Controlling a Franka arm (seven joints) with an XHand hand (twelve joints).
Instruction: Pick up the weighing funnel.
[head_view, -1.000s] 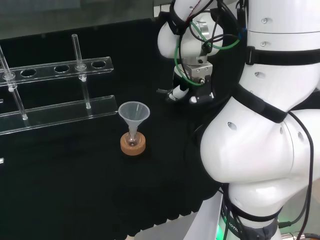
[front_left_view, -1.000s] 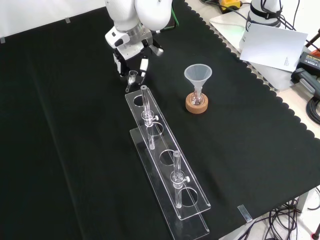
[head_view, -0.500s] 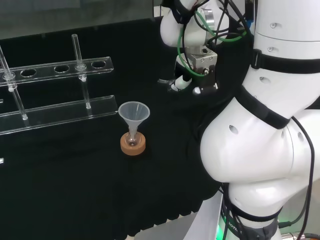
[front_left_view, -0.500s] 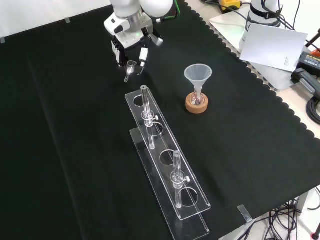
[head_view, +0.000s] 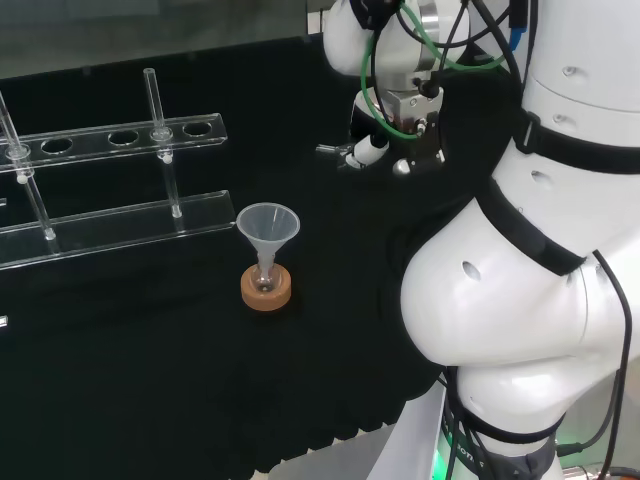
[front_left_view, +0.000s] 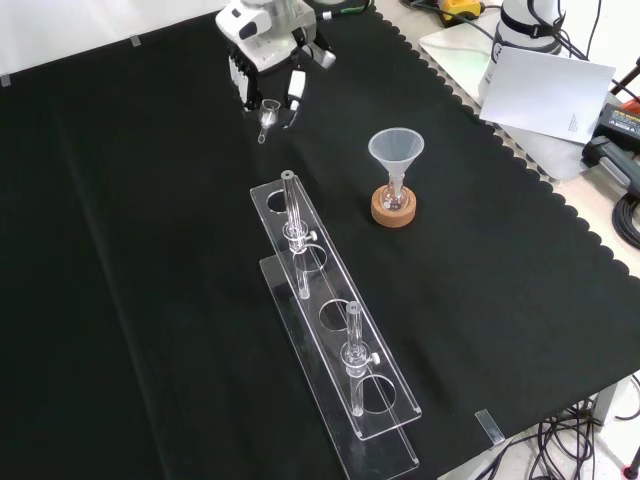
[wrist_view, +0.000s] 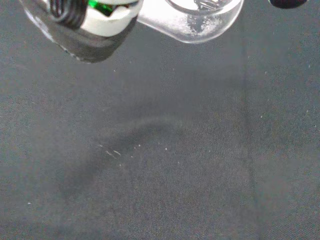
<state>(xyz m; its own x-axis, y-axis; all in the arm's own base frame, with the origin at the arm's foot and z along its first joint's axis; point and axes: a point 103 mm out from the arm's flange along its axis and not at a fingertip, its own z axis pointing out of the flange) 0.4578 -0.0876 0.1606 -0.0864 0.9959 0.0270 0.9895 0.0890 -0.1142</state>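
The weighing funnel (front_left_view: 268, 113) is a small clear scoop with a short stem. It hangs above the black cloth, pinched between the curled fingers of the hand (front_left_view: 268, 72) near the top of the front view. In the head view the hand (head_view: 385, 150) sits to the right of the rack's end, with the weighing funnel (head_view: 333, 151) poking out to its left. The wrist view has the weighing funnel (wrist_view: 200, 17) close and large next to a finger (wrist_view: 82, 20), with bare cloth below it.
A clear tube rack (front_left_view: 335, 330) with two glass tubes runs down the middle of the front view. The big funnel (front_left_view: 396, 152) stands in a small flask on a cork ring (front_left_view: 393, 209) to the rack's right. Papers and cables lie off the cloth's right edge.
The hand has risen off the cloth with the weighing funnel held in it, moving up in both views. The rack and the big funnel have stayed where they were.
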